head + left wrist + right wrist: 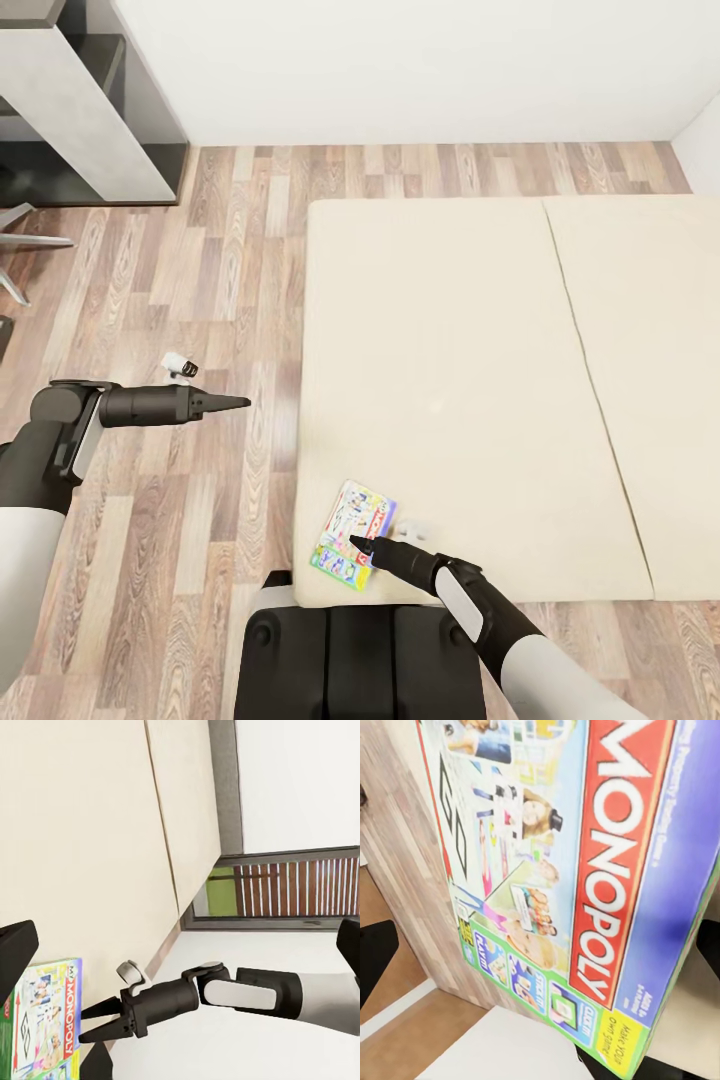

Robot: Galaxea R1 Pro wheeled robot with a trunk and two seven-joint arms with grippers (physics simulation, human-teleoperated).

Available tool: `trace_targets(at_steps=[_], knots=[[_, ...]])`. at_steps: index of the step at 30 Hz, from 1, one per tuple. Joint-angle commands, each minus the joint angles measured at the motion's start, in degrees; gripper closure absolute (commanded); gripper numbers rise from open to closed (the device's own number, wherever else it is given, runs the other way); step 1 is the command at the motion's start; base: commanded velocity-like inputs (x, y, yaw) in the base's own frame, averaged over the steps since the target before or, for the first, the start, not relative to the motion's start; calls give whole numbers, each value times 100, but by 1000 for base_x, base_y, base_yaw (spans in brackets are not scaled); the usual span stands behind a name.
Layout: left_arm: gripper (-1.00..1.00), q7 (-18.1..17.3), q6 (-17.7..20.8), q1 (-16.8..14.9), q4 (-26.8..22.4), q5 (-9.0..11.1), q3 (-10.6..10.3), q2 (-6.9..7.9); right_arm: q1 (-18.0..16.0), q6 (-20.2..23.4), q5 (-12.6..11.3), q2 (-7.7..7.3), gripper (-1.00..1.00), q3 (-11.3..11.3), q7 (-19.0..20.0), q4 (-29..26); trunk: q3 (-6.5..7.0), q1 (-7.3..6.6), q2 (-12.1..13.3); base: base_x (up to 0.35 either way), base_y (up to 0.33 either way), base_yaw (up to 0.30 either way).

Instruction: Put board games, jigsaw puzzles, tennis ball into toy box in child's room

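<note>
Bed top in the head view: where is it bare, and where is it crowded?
The bed is bare from its centre seam across both mattress halves up to the far edge. Only its near left corner is crowded: the board game lies there with the right gripper over it.

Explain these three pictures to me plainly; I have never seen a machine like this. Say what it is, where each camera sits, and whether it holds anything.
This is a simulated wheeled robot with two arms, each ending in a two-fingered pincer. The head view looks down from its head over a beige bed and wood floor. The left pincer hovers over the floor, holding nothing. The right pincer reaches over a board game, a flat Monopoly box lying at the bed's near corner; whether it grips it yet is unclear. The left wrist camera looks sideways at the right pincer, fingers parted, beside the box. The right wrist camera looks closely at the box lid.
</note>
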Motion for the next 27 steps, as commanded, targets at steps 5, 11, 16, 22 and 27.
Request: trace_targets(at_steps=[5,11,16,22,27], knots=[[-100,-10,62,-1,-1,-1,-6,3,-2,34,-45,-1,-100,11,0,-3,-6,3,-9,0,4,0],[-100,-11,62,-1,-1,0,-8,3,-2,35,-45,-1,-100,11,-1,-3,-6,3,-9,0,12,0],[-100,-12,63,-1,-1,1,-6,3,-2,33,-45,-1,-100,11,-1,0,-6,3,-9,0,112,0],[-100,-15,61,-1,-1,5,-7,3,-2,34,-45,-1,-100,11,-1,-1,-6,3,-9,0,34,0],[-100,-17,63,-1,-1,5,-8,3,-2,33,-43,-1,-100,11,-3,-4,-6,3,-9,0,93,0]])
